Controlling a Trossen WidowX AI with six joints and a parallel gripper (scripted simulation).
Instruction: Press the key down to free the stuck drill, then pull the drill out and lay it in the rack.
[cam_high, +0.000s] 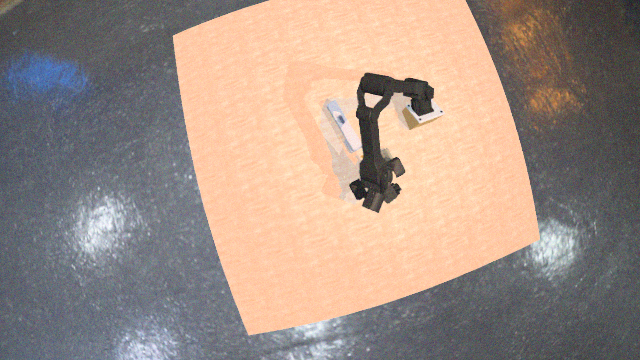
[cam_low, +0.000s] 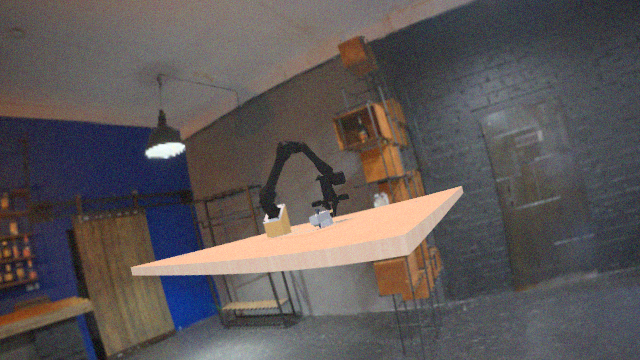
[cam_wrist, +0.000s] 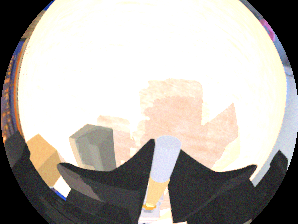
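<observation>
My gripper (cam_low: 333, 209) (cam_wrist: 166, 152) is shut on the drill (cam_wrist: 167, 162), a pale grey-blue cylinder with a yellow lower section in the wrist view. The gripper points down over the table (cam_high: 300, 240) (cam_low: 350, 235). In the top view the arm hides the fingertips and the drill. A long pale blue-white block (cam_high: 350, 138) with a dark patch lies just left of the forearm; it is a small pale shape (cam_low: 322, 219) below the gripper in the exterior view. A grey block (cam_wrist: 97, 147) stands left of the drill in the wrist view. I cannot tell which of these is the rack or bears the key.
The arm's base stands on a tan box (cam_high: 412, 121) (cam_low: 278, 226) with a white top, to the right of the pale block in the top view. A tan block (cam_wrist: 43, 154) shows at the wrist view's lower left. Shadows fall beside the pale block.
</observation>
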